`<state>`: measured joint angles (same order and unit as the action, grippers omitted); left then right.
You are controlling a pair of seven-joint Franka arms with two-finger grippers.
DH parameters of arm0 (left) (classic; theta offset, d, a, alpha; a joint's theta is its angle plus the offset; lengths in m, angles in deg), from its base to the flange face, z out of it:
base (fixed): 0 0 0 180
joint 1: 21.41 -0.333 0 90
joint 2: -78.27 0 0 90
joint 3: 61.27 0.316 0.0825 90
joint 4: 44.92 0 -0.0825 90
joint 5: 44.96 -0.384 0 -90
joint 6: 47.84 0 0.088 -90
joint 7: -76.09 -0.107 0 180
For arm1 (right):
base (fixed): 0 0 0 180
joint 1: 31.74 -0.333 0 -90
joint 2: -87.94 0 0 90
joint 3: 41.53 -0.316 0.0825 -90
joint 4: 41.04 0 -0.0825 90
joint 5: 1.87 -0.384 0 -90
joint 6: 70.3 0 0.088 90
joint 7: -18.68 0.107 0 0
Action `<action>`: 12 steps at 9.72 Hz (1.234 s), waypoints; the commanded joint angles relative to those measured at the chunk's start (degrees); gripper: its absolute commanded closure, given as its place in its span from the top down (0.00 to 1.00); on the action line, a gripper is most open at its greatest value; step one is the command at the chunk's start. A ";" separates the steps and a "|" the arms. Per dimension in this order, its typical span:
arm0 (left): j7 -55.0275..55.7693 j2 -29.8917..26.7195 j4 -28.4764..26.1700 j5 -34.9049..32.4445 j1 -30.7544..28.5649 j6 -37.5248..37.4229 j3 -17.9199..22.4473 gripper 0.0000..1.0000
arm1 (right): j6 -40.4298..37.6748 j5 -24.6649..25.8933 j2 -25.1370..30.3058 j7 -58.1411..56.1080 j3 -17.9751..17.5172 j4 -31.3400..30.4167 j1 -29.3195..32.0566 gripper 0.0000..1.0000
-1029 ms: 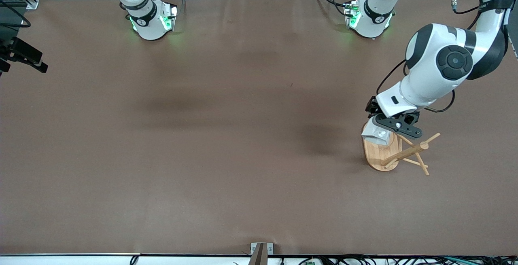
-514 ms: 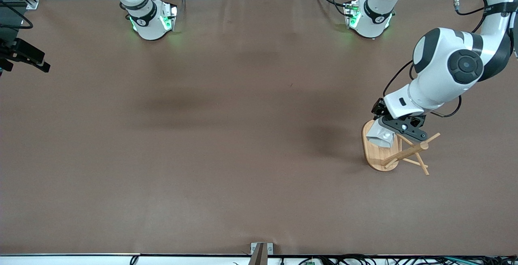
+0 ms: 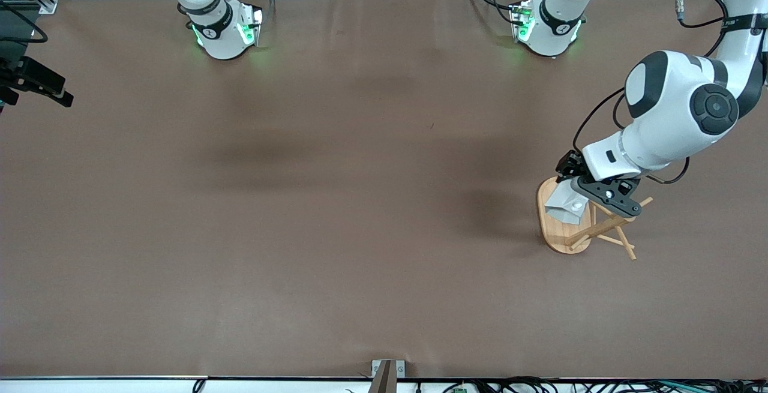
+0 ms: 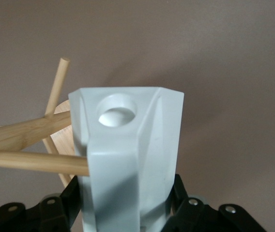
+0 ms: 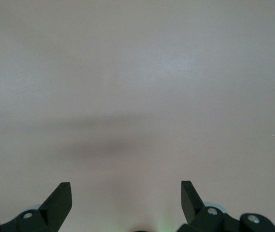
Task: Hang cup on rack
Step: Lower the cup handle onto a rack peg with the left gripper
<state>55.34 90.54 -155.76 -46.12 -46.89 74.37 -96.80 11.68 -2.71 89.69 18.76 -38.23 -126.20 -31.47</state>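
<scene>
A: What did the left hand (image 3: 591,196) hold?
B: It was clenched on the cup (image 4: 128,159), up over the rack (image 3: 585,228) at the left arm's end of the desk (image 3: 336,201); a peg (image 4: 33,161) touched the cup's side at nine o'clock.
A: And the right hand (image 5: 126,193)?
B: Spread wide, holding nothing, waiting over bare desk. I saw no readable writing.

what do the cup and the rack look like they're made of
The cup, held in the left gripper over the rack's base, looks like matte white ceramic or moulded plastic: flat facets, crisp edges, no gloss.
The rack looks like light unvarnished wood, likely bamboo: pale tan pegs with faint lengthwise grain.
The right gripper waits open, apart from both.
</scene>
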 commanded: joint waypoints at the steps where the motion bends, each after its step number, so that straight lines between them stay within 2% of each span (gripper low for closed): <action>1: -1.93 0.65 -0.34 0.63 -0.79 0.31 -0.07 0.25 | 0.37 0.93 1.59 0.36 -0.49 -1.58 1.13 0.99; 9: -3.95 4.42 3.00 0.54 -2.29 0.05 0.02 0.26 | 0.99 1.02 1.41 0.36 -0.57 -1.50 1.05 1.00; 12: -3.95 6.01 4.58 0.10 -2.29 0.05 0.02 0.39 | 1.25 0.93 1.41 0.36 -0.57 -1.58 1.14 1.00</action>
<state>52.63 94.46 -151.90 -46.08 -48.92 74.36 -96.61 12.24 -2.70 89.69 18.76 -38.09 -126.20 -31.07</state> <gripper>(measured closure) 0.260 0.000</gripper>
